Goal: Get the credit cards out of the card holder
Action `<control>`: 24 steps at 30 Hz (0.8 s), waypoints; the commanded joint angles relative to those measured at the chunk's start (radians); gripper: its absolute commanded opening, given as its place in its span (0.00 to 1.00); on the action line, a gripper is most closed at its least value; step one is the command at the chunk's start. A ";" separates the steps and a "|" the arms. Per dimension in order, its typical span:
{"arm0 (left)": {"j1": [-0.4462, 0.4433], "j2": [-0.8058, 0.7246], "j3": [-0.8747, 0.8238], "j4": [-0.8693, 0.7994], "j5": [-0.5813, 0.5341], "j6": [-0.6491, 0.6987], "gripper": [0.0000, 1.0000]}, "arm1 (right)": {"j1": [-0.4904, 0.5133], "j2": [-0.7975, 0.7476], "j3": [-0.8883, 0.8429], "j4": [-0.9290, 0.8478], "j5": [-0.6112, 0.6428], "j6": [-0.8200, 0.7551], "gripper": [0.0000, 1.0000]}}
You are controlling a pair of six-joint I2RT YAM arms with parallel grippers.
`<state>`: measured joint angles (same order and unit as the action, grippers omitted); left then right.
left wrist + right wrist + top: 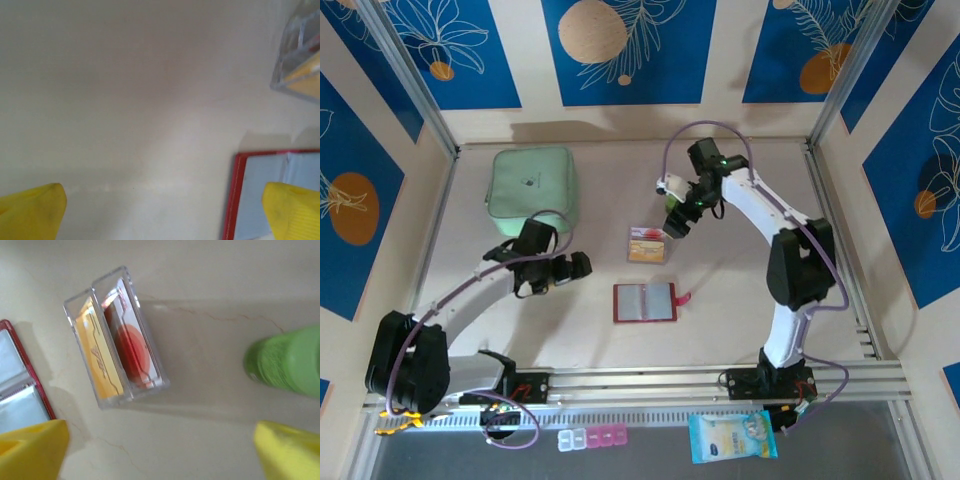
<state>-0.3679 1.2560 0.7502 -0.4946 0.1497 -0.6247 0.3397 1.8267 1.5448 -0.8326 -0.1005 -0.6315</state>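
So the card holder [645, 302] is lying open and flat, about mid-table, pockets facing up. Its long axis runs left-right across the table and the little strap tab [682, 297] sticks out the right end.

The credit cards [648, 245] sit in a clear two-slot case [115, 355], just past the wallet's far edge with a strip of bare table [740, 280] between them. In the right wrist view, an orange-yellow card is in one slot and a card with a red circle is in the other.

The left gripper [575, 267] is spread wide just off the wallet's left end. Its wrist view has one yellow finger [292, 210] over the pale pockets. The right gripper [677, 222] is gaping too, on the far-right side of the case and pinching nothing.

Plenty of open tabletop left, right and near-side of the wallet. A mint-green pouch [532, 182] is well off in the far-left corner.
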 commanded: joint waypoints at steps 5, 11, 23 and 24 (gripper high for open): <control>0.045 0.016 0.069 -0.042 -0.361 0.213 1.00 | -0.074 -0.188 -0.314 0.306 0.037 0.265 0.99; 0.065 0.013 0.046 0.077 -0.635 0.339 0.99 | -0.188 -0.331 -0.608 0.601 0.109 0.511 0.99; 0.172 0.032 -0.244 0.756 -0.613 0.578 0.99 | -0.300 -0.402 -0.987 1.243 0.235 0.694 0.99; 0.184 0.039 -0.261 0.803 -0.600 0.576 0.99 | -0.301 -0.397 -0.990 1.270 0.235 0.692 0.99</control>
<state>-0.2150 1.2766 0.5293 0.0578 -0.4717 -0.1043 0.0456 1.4193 0.5598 0.2272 0.1017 0.0135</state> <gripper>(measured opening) 0.994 0.990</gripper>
